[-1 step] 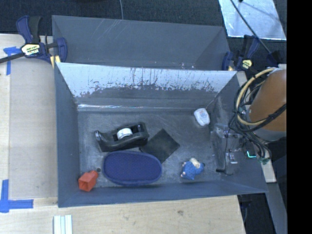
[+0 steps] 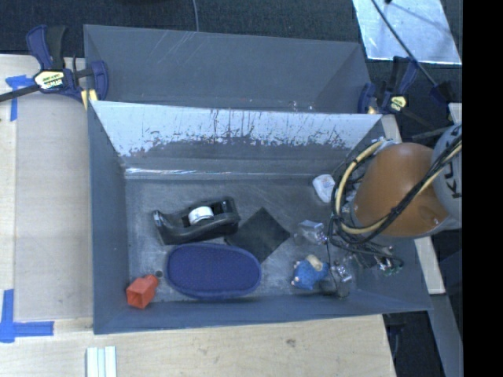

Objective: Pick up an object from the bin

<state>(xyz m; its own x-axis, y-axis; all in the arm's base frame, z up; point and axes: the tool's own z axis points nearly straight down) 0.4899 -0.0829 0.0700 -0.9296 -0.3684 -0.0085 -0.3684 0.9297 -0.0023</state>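
The jaws sit low in the 4 o'clock corner of the bin point(image 2: 236, 77), just beside a small blue toy point(image 2: 306, 274), probably because it lies apart from the blue oval case point(image 2: 212, 271) at 7 o'clock. Cables hide the jaws, so I cannot tell whether they are open or gripping.

a pale wooden tabletop point(image 2: 236, 352) meets dark carpet-like floor point(image 2: 259, 6), where a silvery sheet point(image 2: 409, 22) lies.
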